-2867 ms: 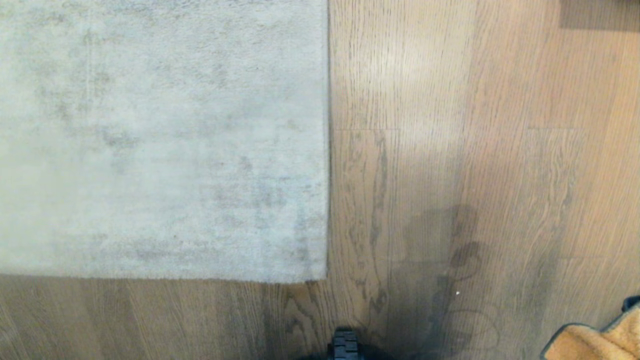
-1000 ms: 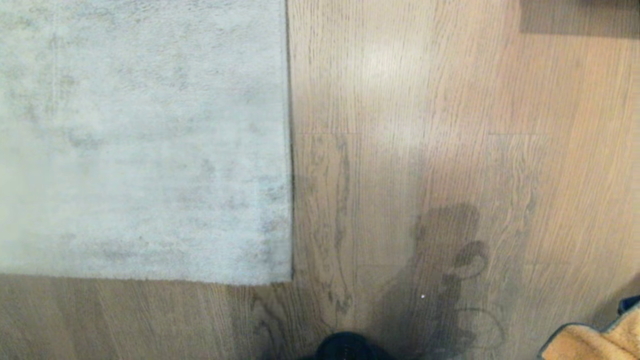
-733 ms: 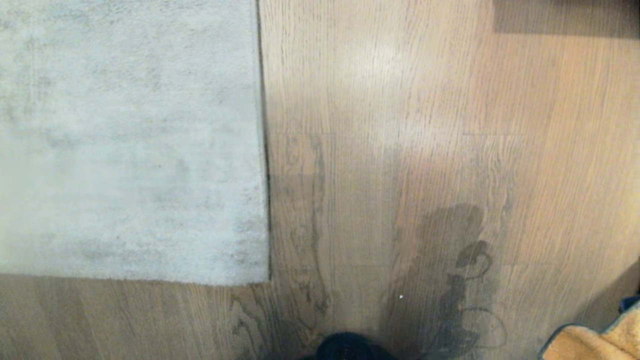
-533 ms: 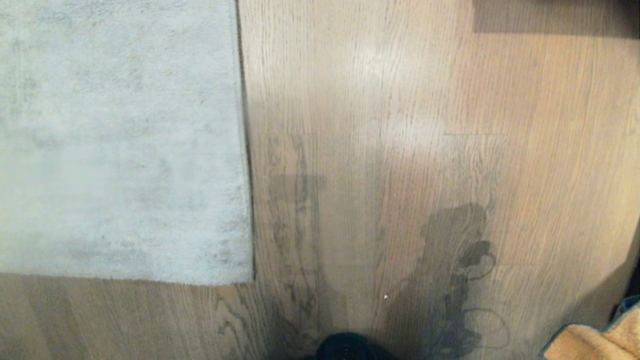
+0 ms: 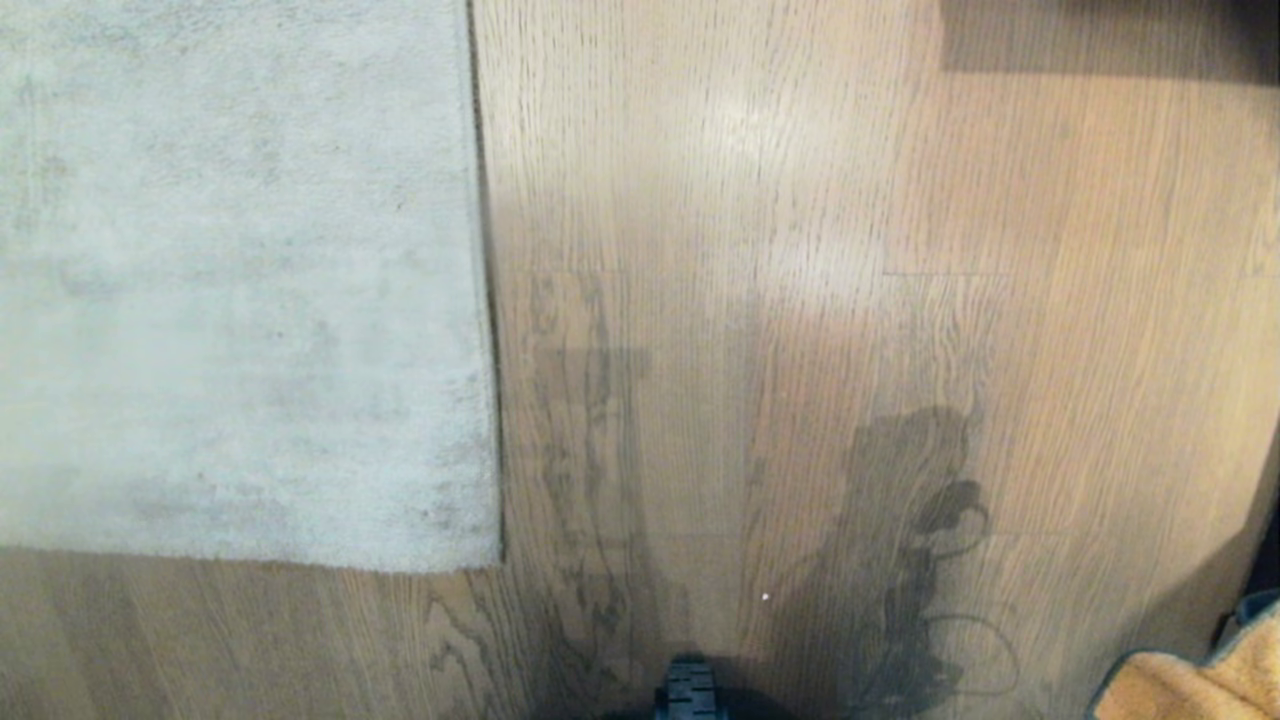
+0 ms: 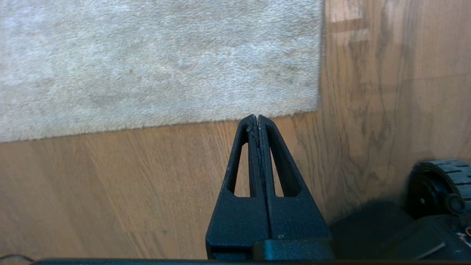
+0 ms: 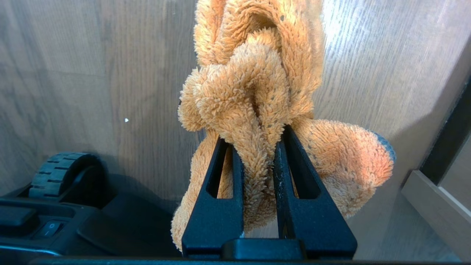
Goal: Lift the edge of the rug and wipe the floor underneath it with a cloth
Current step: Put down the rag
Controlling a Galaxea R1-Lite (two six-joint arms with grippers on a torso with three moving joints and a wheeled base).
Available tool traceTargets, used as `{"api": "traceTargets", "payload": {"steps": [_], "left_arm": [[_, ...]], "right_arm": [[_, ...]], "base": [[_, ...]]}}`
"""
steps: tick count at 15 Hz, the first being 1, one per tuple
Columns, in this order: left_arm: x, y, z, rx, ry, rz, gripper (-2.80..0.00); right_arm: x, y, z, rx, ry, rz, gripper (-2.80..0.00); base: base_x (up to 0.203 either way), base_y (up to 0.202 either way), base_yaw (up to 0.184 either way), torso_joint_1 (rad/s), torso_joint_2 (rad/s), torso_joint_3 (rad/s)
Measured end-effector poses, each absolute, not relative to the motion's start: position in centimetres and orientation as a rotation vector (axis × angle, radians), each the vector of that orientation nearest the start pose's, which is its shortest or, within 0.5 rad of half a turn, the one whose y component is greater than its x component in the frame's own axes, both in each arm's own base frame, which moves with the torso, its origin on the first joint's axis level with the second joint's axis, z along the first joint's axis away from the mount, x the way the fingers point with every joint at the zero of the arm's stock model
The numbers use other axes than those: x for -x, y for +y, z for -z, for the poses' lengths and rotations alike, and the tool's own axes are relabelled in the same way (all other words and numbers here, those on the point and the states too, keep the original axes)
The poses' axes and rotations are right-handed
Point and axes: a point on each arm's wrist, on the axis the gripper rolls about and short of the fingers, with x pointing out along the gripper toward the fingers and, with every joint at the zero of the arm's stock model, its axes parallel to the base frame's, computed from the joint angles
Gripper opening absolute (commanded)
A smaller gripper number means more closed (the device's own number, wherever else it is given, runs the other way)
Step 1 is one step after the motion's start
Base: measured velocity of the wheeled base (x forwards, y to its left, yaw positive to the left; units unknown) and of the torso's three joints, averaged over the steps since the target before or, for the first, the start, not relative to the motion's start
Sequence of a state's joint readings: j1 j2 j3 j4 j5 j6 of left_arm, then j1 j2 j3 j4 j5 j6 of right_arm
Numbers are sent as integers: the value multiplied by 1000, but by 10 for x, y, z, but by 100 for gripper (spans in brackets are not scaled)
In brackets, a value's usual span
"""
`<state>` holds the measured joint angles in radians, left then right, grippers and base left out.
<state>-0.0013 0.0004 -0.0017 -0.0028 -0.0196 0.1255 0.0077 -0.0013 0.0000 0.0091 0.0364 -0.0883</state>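
Observation:
The pale grey rug (image 5: 230, 280) lies flat on the left, its straight rug edge (image 5: 478, 300) running down to a square corner (image 5: 487, 556). Light brown wood floor (image 5: 800, 200) fills everything else. In the left wrist view my left gripper (image 6: 256, 117) is shut and empty, hanging over bare floor (image 6: 110, 184) just short of the rug's near border and close to its corner (image 6: 314, 106). My right gripper (image 7: 254, 134) is shut on the fluffy orange cloth (image 7: 250, 81), which bunches up above the fingers. A fold of the cloth (image 5: 1190, 685) shows at the head view's lower right corner.
A black wheel of my base (image 5: 690, 690) sits at the bottom middle, also the wheel (image 6: 438, 184) beside the left gripper and the wheel (image 7: 59, 169) beside the right. A pale baseboard with a dark frame (image 7: 434, 198) stands right of the cloth. A dark strip (image 5: 1100, 35) lies at the far right.
The whole head view has shifted: the rug now sits further left in the picture, so the camera moved right. The shift has nearly stopped. The cloth stays in the right gripper.

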Motion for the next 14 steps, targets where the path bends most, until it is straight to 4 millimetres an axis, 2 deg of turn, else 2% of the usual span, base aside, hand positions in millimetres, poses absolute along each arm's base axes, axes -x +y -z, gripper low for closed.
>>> {"api": "traceTargets", "payload": {"steps": [14], "left_arm": [[23,0,-76,-125,-5,21,-280]], "right_arm": [[23,1,-75,89,6,-44,-280]], "base": [[0,0,0,0,0,0]]}}
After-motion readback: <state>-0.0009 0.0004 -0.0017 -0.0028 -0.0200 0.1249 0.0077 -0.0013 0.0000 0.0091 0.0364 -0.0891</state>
